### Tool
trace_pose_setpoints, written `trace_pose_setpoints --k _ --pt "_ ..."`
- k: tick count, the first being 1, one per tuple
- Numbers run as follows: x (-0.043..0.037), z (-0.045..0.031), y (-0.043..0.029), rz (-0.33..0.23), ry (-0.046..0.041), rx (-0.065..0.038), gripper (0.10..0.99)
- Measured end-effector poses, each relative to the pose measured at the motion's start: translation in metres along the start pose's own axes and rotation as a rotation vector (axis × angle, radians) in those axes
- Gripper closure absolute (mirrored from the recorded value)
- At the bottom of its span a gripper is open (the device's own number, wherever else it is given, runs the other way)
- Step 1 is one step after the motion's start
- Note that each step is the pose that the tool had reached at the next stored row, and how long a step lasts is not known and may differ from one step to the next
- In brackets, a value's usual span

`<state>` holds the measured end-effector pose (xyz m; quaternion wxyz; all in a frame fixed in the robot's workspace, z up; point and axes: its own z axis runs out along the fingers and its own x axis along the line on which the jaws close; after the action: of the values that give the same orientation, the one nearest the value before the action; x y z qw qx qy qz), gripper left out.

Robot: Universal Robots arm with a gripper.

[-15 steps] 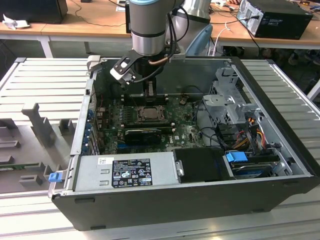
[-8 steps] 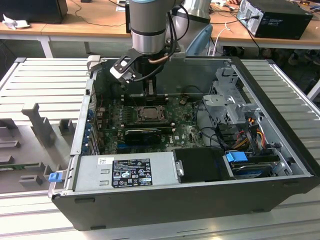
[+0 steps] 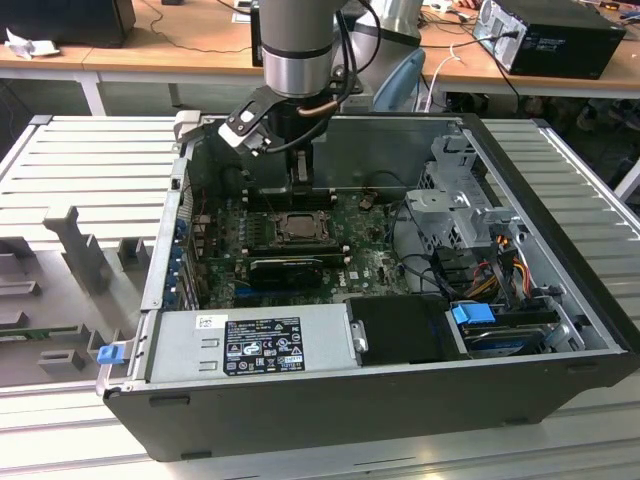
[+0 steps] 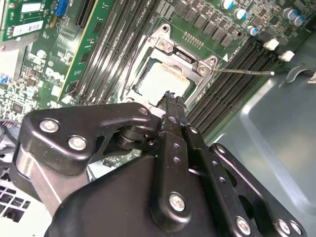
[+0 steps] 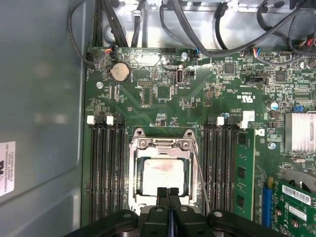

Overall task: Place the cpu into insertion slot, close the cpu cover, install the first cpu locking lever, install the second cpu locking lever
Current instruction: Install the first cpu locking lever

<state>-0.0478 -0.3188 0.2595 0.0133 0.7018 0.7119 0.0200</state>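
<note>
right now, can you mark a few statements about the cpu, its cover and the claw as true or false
1. The cpu shows through the window of the cpu cover. True.
2. The cpu cover stands raised on its hinge. False: it lies flat around the cpu.
3. The claw is spread wide open. False: its fingers are pressed together.
4. The claw sits at the cover's edge, inside the computer case. True.
5. A thin metal lever runs beside the cover. True.
</note>
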Motion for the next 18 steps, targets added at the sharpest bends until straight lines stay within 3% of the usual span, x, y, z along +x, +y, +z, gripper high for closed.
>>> trace_pose_setpoints --k 6,12,18 --pt "0.0001 -0.0090 0.0004 0.000 0.0001 0.000 0.980" --pt "0.0001 -0.0123 0.0006 0.000 0.0000 0.000 0.980" --pt "0.0002 -0.0246 0.0012 0.000 0.0001 0.000 0.980"
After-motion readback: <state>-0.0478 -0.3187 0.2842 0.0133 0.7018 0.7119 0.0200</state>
